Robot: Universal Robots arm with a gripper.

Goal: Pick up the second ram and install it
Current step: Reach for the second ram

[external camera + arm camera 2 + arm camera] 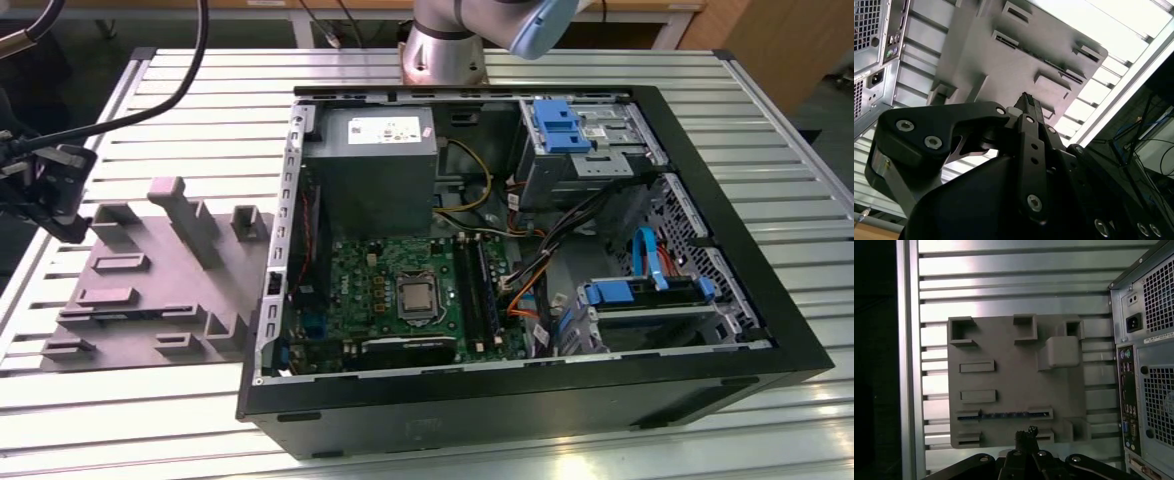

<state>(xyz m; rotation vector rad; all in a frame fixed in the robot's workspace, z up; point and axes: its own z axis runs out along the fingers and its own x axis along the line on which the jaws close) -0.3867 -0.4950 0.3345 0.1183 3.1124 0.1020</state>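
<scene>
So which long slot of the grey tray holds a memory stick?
The one ahead of the gripper: the second ram lies dark in it; the two slots beyond are bare grey.

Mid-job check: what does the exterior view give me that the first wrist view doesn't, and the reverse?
Exterior view: the open inside of the computer case, with the motherboard, the square processor and the power supply.

First wrist view: the case's rear panel with its power socket, and the second ram lying in a slot of the pale grey tray, close to the gripper.

Both: the tray on the slatted table beside the case, with the gripper near it.
</scene>
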